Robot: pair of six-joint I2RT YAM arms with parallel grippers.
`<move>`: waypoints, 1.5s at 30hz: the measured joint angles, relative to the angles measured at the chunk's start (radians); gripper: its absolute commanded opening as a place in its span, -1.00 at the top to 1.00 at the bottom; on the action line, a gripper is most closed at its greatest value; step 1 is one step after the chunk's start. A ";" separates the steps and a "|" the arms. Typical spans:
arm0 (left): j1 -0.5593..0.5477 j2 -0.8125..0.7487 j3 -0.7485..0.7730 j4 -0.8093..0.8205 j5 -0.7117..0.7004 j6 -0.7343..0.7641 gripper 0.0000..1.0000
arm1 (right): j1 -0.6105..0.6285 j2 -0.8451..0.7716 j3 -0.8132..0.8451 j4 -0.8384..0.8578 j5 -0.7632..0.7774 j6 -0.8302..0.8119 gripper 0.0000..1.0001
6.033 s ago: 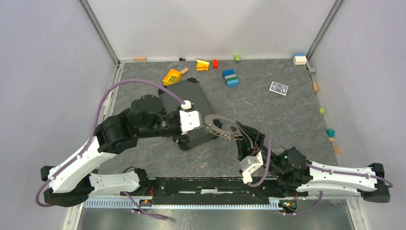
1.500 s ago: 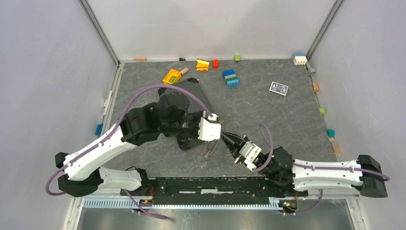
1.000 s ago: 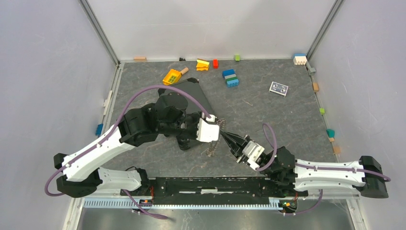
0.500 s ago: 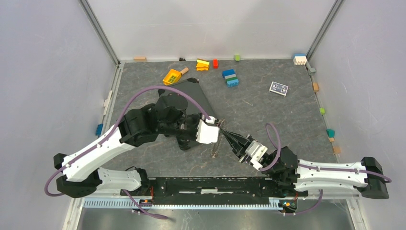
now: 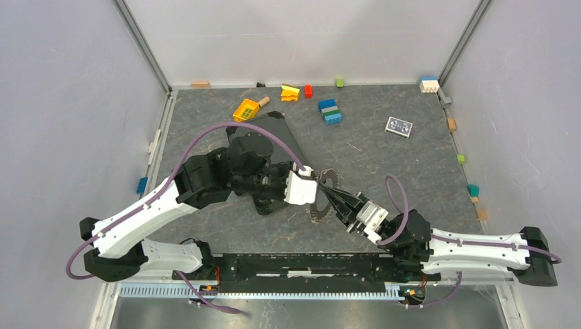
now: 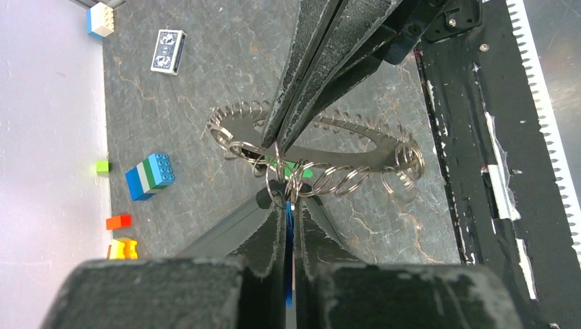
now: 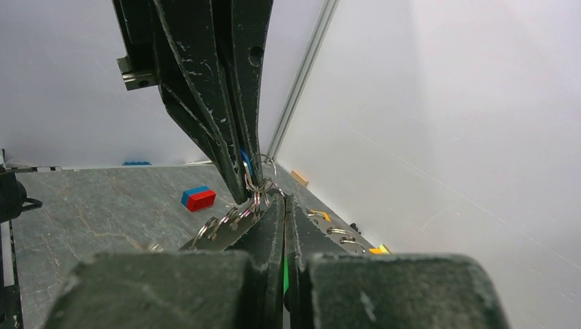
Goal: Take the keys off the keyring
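- Where the two arms meet over the near middle of the grey table (image 5: pixel 411 178), the keyring (image 5: pixel 327 199) is held up off the surface between their tips. It is tilted, so from above it reads as a toothed oval.
- The left gripper (image 5: pixel 316 190) reaches in from the left with its jaws pressed together. It pinches the cluster of small wire loops at the ring's edge, and the left wrist view shows a sliver of blue between its fingers (image 6: pixel 270 226).
- The right gripper (image 5: pixel 326 194) reaches in from the right, jaws likewise squeezed together, almost tip to tip with the left one. It nips the same cluster of loops, and the right wrist view shows a sliver of green between its fingers (image 7: pixel 264 233).
- The small wire loops are silvery and packed side by side. They are threaded on the ring and fan around it like gear teeth.
- A stack of blue, white and green bricks (image 5: pixel 331 112), a small patterned card (image 5: pixel 399 126) and a yellow toy (image 5: pixel 245 110) lie near the far edge, well apart from the ring.
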 measured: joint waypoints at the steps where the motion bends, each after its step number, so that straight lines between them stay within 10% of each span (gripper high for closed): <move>1: 0.000 0.000 0.000 0.002 0.000 0.000 0.95 | 0.000 -0.004 0.000 -0.002 0.000 0.000 1.00; 24: 0.000 -0.027 -0.058 0.000 -0.043 0.000 0.95 | 0.000 0.044 0.002 -0.097 -0.023 -0.008 1.00; 35: 0.000 -0.040 -0.072 0.007 -0.073 0.000 0.95 | 0.010 0.068 0.024 -0.134 -0.146 0.001 0.36; 45: 0.000 -0.040 -0.103 0.082 -0.087 0.000 0.95 | 0.015 -0.025 0.024 -0.143 -0.185 0.035 0.49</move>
